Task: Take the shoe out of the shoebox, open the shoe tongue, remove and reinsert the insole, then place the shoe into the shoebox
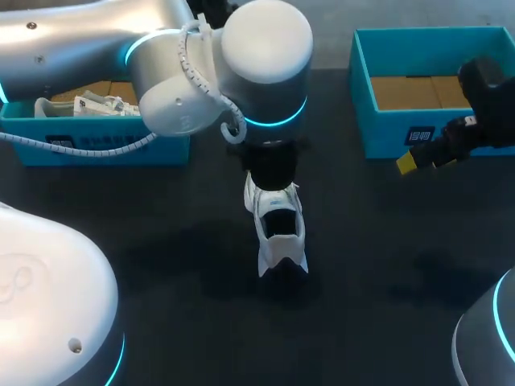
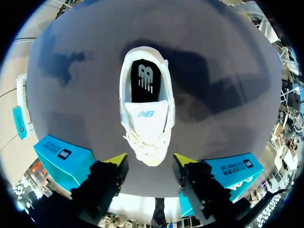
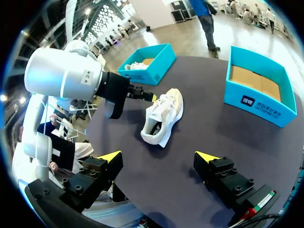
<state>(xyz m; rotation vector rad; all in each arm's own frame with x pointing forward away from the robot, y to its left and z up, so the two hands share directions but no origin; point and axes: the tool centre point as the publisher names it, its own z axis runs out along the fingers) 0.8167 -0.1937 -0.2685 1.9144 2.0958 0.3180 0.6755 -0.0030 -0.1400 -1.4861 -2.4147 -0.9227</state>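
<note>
Sneaker: your white sneaker (image 1: 278, 229) sits on its sole mid-table (image 1: 362, 273), out of both boxes, toe toward the left arm.
Insole: black insole (image 2: 145, 80) shows in the shoe opening. The white tongue (image 2: 147, 116) lies over the laces just ahead of it.
Left gripper: the left gripper (image 2: 150, 161) hangs over the toe end with its fingers spread. In the left wrist view the toe sits between the yellow tips with a gap on each side. Probably no contact, but the head view hides the tips behind the wrist, so you can't confirm it there.
Right gripper: the right gripper (image 3: 159, 156) has its fingers wide apart with nothing between them. It is off to the right, well apart from the sneaker, just in front of the right shoebox (image 1: 386, 133).
Right shoebox: blue, with a brown cardboard floor showing.
Left shoebox: the blue left shoebox (image 1: 96, 149) is at the far left, under the left arm. A second sneaker (image 1: 96, 104) lies inside it.
</note>
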